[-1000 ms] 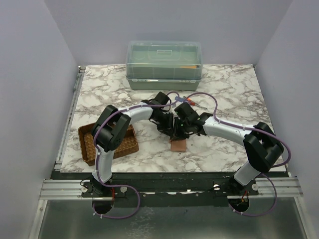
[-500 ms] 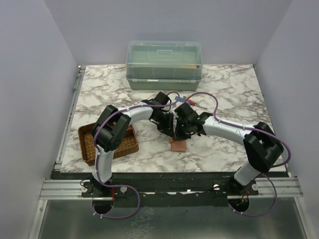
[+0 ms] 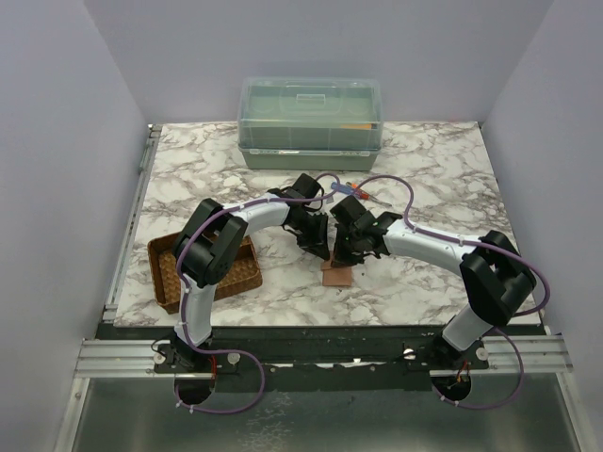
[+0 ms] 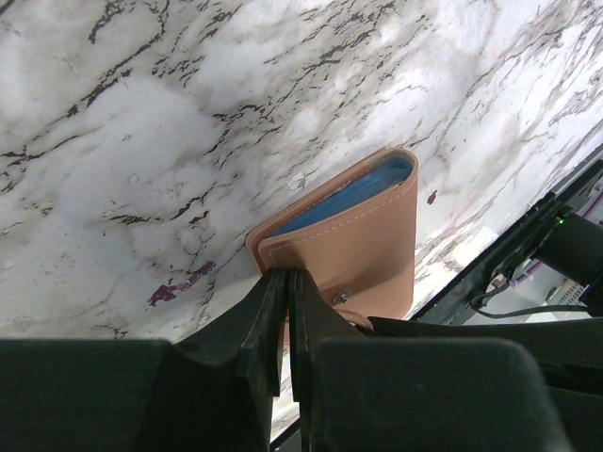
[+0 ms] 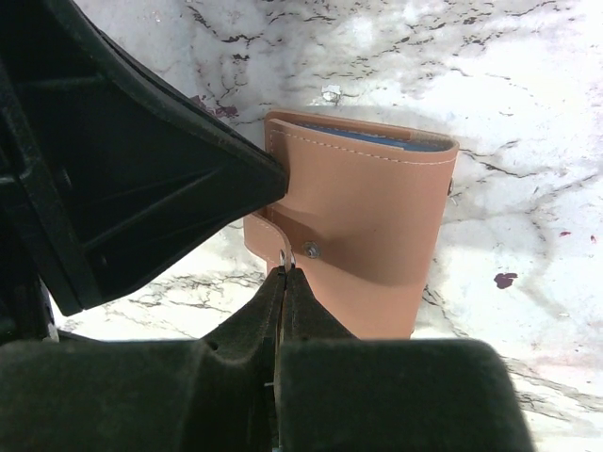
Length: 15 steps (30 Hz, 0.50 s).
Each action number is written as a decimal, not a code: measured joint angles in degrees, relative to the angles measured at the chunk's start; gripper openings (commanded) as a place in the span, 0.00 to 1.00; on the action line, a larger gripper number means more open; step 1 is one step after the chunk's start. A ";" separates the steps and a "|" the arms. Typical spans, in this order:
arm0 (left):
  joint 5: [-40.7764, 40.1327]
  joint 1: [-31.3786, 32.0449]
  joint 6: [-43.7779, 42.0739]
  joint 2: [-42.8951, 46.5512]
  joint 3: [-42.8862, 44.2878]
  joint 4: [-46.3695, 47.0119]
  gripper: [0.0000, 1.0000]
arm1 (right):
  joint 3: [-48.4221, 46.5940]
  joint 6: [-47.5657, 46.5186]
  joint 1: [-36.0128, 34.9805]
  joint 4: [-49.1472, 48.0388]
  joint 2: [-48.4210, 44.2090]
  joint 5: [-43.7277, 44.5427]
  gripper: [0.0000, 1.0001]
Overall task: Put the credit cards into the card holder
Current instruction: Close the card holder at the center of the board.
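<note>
The pinkish-tan card holder (image 3: 336,274) is folded, below where both grippers meet at mid-table. A light blue credit card (image 4: 350,195) sits inside the fold, only its edge showing; it also shows in the right wrist view (image 5: 363,137). My left gripper (image 4: 285,276) is shut at the card holder's (image 4: 363,240) far left corner. My right gripper (image 5: 285,270) is shut on the snap strap (image 5: 275,235) of the card holder (image 5: 377,221). The left gripper's black finger (image 5: 141,169) fills the left of the right wrist view. No other cards are in view.
A brown woven tray (image 3: 170,273) stands at the near left beside the left arm. A clear green lidded box (image 3: 311,122) stands at the back centre. Red-and-blue screwdrivers (image 3: 356,189) lie just behind the grippers. The table's front edge (image 4: 528,231) is close to the holder.
Both grippers have shifted only slightly and closed in together over the card holder. The card holder stays at the same spot on the table.
</note>
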<state>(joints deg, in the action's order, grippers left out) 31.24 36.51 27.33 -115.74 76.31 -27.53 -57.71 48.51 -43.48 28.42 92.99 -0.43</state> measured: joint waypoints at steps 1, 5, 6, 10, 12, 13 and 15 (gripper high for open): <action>-0.02 0.00 0.00 0.00 0.02 -0.02 0.13 | 0.00 0.00 0.07 0.00 0.02 0.04 0.00; -0.04 0.02 -0.04 0.00 0.04 -0.07 0.13 | 0.00 0.00 0.11 0.02 0.35 0.20 0.00; -0.04 0.02 -0.07 0.00 0.04 -0.07 0.13 | 0.00 0.00 0.11 0.02 0.48 0.20 0.00; -0.13 0.09 -0.20 0.00 0.07 -0.07 0.13 | 0.02 0.00 0.11 0.17 0.98 0.33 0.00; -0.20 0.11 -0.20 0.00 0.07 -0.09 0.13 | 0.02 0.00 0.24 0.33 1.09 0.59 0.00; -0.20 0.11 -0.20 0.00 0.09 -0.09 0.13 | 0.02 0.02 0.37 0.46 1.11 0.76 0.00; -0.20 0.11 -0.20 0.00 0.09 -0.09 0.13 | 0.02 0.07 0.37 0.68 1.11 1.03 0.00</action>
<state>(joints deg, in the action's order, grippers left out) 31.05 36.62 27.14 -115.74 76.40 -27.62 -57.69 48.58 -43.11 29.10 94.11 0.60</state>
